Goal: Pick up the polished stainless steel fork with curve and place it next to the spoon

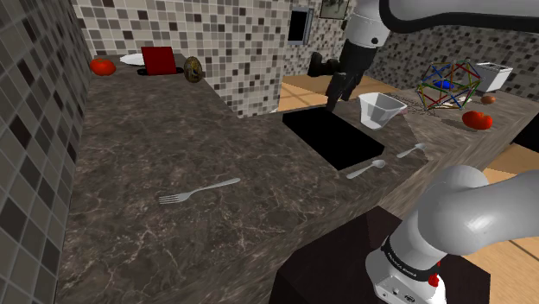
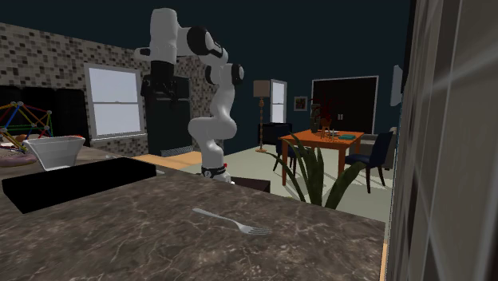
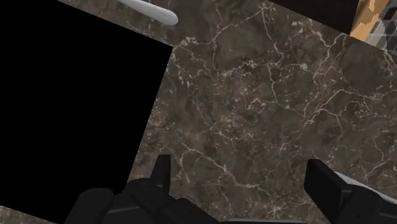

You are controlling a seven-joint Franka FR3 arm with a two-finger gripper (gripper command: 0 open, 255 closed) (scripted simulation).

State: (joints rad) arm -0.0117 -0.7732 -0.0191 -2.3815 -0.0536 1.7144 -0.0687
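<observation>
The claw (image 1: 337,93) hangs over the edge of the black slab on the counter, its fingers (image 3: 159,175) apart with only veined stone between them. The dark marbled counter (image 1: 259,224) runs to a mosaic-tiled wall (image 1: 34,129) at the shoulder view's left. The fork (image 1: 199,192) lies flat on open counter, well apart from the claw, tines toward that wall. A spoon (image 1: 367,168) lies just beside the slab's near corner, with a second spoon (image 1: 412,152) near it and a white bowl (image 1: 381,110) beyond. The counter's edge ends at the stand (image 1: 345,259).
</observation>
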